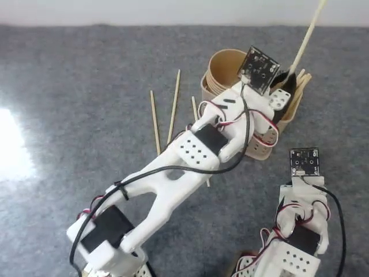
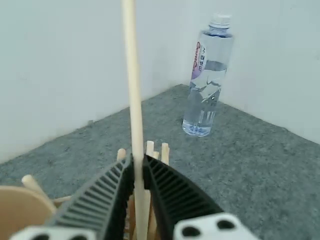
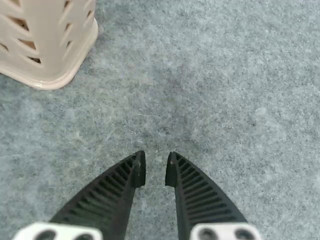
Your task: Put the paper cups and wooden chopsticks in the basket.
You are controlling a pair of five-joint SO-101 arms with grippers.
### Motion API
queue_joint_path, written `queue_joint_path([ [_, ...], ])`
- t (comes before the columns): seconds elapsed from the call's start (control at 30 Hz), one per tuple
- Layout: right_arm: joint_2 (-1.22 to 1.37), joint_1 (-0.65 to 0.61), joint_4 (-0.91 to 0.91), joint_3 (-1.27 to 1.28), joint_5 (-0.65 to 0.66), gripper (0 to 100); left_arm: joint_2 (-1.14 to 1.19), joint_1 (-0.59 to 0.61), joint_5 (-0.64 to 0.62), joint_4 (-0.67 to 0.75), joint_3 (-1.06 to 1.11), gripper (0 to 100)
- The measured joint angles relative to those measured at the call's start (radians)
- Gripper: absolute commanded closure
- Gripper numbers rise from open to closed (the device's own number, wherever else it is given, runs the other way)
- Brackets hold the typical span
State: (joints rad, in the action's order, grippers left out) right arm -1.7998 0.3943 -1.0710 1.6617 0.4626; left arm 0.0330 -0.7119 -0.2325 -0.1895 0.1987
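over the basket (image 1: 262, 149) the left pincer (image 1: 286, 81) is clamped tight on one wooden chopstick (image 1: 305, 34). in the left wrist view the jaws of the left pincer (image 2: 138, 162) press on the wooden chopstick (image 2: 131, 75) low on its length, so most of it stands up above them, close to upright. its lower end sits among the chopsticks already standing in the basket (image 1: 298, 86). the paper cups (image 1: 222, 69) look nested in a stack at the basket's other end, though the arm hides the basket's middle.

we judge the step in hand to be the drop-off of this stick — the carrying is done and the letting go is not. the next move calls for the jaws to part so the stick slides down beside the others. because it is long and held low, it could tip out over the rim unless it is lowered a little first.

the task is partly done: at least three loose chopsticks (image 1: 154, 121) lie on the grey surface (image 1: 86, 86) just beside the basket, one partly under the arm. they would be next — thin and flat to the surface, so each needs a careful pinch.

the right pincer (image 3: 155, 170) hangs over bare surface near the basket's corner (image 3: 45, 40), jaws a narrow gap apart and holding nothing. a water bottle (image 2: 207, 75) stands well off by the wall.
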Motion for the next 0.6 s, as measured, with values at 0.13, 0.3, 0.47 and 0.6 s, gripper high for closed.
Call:
queue_joint_path([
  [0.13,0.000,0.000,0.000,0.000,0.000,91.9,0.015,0.000,0.000,0.000,-0.012,95],
  [0.3,0.000,0.000,0.000,0.000,0.000,91.9,0.015,0.003,0.000,0.000,-0.012,74],
  [0.47,0.000,0.000,0.000,0.000,0.000,91.9,0.015,0.006,0.000,0.000,0.017,76],
  [0.6,0.000,0.000,0.000,0.000,0.000,91.9,-0.023,0.006,0.000,-0.002,0.038,79],
])
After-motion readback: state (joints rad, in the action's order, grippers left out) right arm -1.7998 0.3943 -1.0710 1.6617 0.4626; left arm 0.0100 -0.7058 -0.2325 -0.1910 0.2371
